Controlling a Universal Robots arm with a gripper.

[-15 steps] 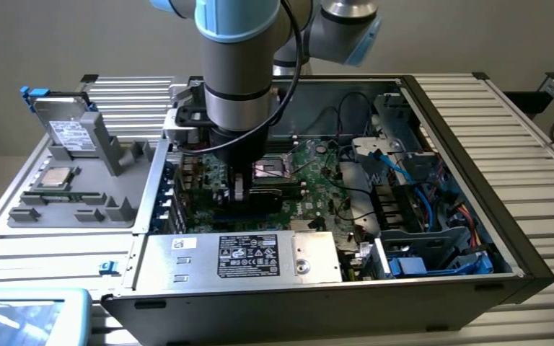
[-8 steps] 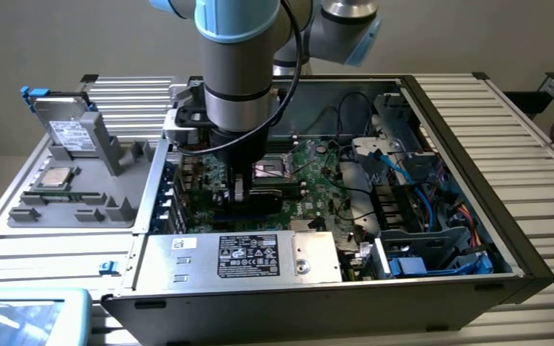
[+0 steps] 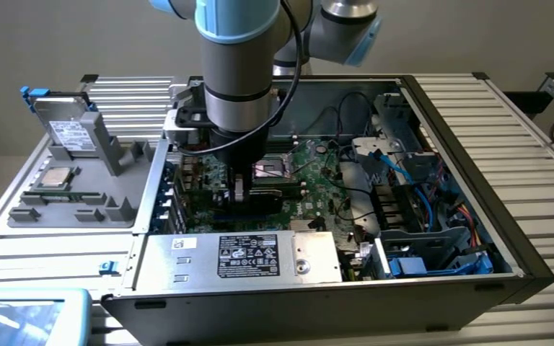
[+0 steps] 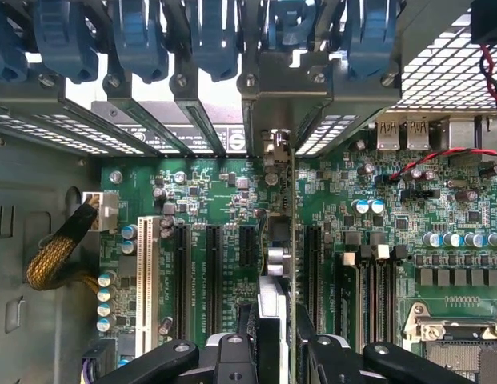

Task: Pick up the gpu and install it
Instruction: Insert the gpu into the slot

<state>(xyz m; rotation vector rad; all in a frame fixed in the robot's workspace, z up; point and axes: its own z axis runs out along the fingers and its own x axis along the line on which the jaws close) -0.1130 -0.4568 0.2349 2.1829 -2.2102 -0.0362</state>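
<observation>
Evidently the first half of the task is done. On the slatted surface (image 3: 508, 115) an open computer case (image 3: 306, 306) is laid on its side, and the arm (image 3: 239, 65) is reached down into it from above. Outside the case, just beside its wall at the exterior view's left, a grey tray (image 3: 113, 191) is seen with a hard drive (image 3: 70, 130) propped in it. Inside the case, the motherboard (image 4: 208, 192) is exposed across the floor.

The gpu (image 4: 272, 308) is held inside the case, edge-on and upright over the motherboard. Its metal bracket end is turned toward the case's rear wall, where a row of blue latches (image 4: 136, 40) is mounted above the slot openings. The claw (image 4: 272, 356) is closed narrowly on the card, with one finger set against each face. The card is lined up with the row of black expansion slots (image 4: 212, 264) on the case floor.

Pick-up is therefore judged complete, and the card is at the install position. The seating is what is left. Whether the card's lower edge is touching its slot or apart from it cannot be told, since that edge is hidden by the card itself. The card is not yet released, so installation is judged unfinished.
</observation>
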